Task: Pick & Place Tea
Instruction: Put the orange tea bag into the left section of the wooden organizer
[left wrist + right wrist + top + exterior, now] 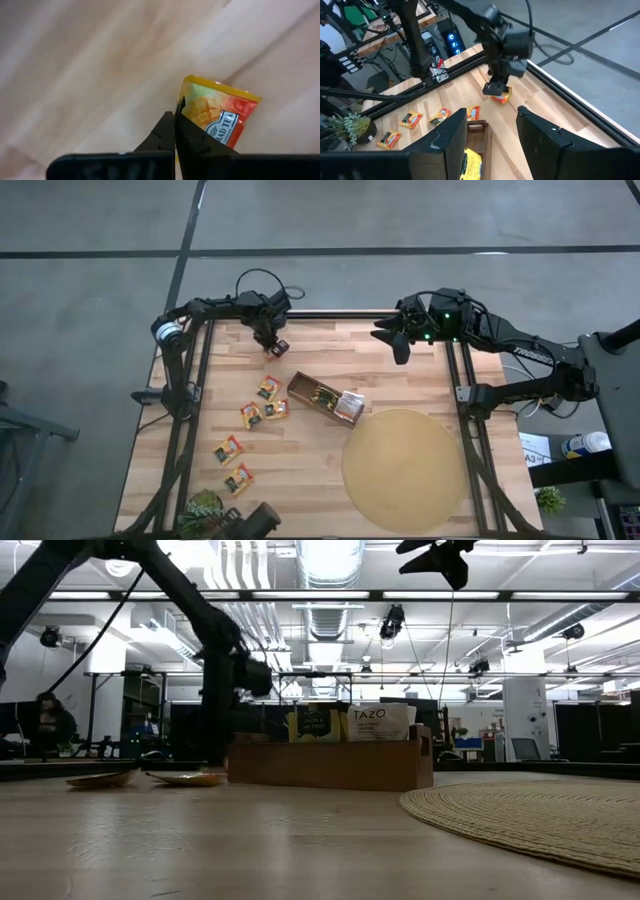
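My left gripper (273, 345) hangs near the table's far left edge, pointing down, shut on an orange-yellow tea sachet (220, 115). Several more tea sachets lie flat on the wood, among them one (268, 387) left of the brown box (325, 398) and one (228, 449) nearer the front. The box holds upright sachets (378, 722). My right gripper (491, 112) is open and raised above the far right part of the table, with nothing between its fingers. My left gripper pinches the sachet by one side edge (181, 107) between its two shut fingers, coming from above. The rest of the sachet juts out sideways past the fingers, tilted, close over the wood (501, 96). Whether its lower edge touches the table I cannot tell.
A big round tan mat (403, 470) lies at the front right, next to the box. A small plant (203, 510) and a dark object stand at the front left edge. Black rails run along both sides of the table. A person sits in the room beyond the table (50, 720).
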Robot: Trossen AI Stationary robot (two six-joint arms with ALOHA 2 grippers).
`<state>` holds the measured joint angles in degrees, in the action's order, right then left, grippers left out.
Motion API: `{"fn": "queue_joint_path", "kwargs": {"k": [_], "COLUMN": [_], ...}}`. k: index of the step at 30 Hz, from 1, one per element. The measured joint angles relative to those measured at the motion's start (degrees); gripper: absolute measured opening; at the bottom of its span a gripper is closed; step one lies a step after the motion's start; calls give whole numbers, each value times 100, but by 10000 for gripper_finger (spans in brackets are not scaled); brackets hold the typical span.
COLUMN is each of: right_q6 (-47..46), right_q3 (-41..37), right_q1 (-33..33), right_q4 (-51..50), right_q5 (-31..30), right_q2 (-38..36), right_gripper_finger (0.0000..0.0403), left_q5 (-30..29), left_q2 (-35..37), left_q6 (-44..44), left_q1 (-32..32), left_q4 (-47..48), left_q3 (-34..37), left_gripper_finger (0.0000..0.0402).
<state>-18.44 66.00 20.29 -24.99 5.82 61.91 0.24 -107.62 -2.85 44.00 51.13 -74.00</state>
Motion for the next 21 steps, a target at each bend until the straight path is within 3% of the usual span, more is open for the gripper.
{"fn": "queue_joint_path", "kwargs": {"k": [12,21], "right_q6": [-47,44], "right_q3": [149,395], "right_q1": [-2,0], "right_q4": [1,6], "right_q5": [44,-93], "right_q2": [-134,-407], "right_gripper_finger": [169,169], "left_q5": [163,295], "left_q2": [959,2009], "left_q6": [48,972], "left_q1": [-153,-999], "left_q4": [406,74], "left_q3": [-308,-247], "left_gripper_finger": [0,0]}}
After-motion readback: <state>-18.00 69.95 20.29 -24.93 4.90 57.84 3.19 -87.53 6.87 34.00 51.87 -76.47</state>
